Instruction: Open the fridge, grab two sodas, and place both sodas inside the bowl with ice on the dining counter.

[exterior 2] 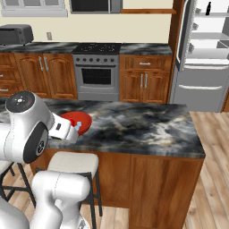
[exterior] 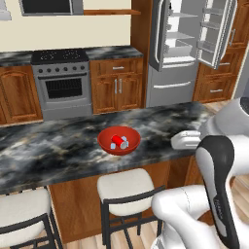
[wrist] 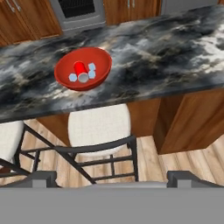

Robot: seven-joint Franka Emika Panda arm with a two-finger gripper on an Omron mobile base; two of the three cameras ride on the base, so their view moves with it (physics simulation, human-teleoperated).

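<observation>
Fridge [exterior: 192, 48] first: it stands open at the back of the kitchen, well beyond the jaws, with one small dark soda [exterior 2: 208, 8] on an upper shelf in the right base view. Dining counter [wrist: 153, 52] lies ahead of and below the jaws, and the red bowl [wrist: 83, 68] sits on it near the front edge, above a pale stool [wrist: 98, 127]. Inside the bowl, among the ice cubes [wrist: 92, 70], lies a red can-like object — probably a soda already delivered, though it is too small to be sure. Gripper [wrist: 111, 181] hangs empty, jaws spread wide, back from the counter edge. By my reading, the step in hand is going back for the second drink — the next move calls for turning toward the fridge shelves and reaching high. Fridge top is cut off, and the wrist is partly hidden behind the arm.
</observation>
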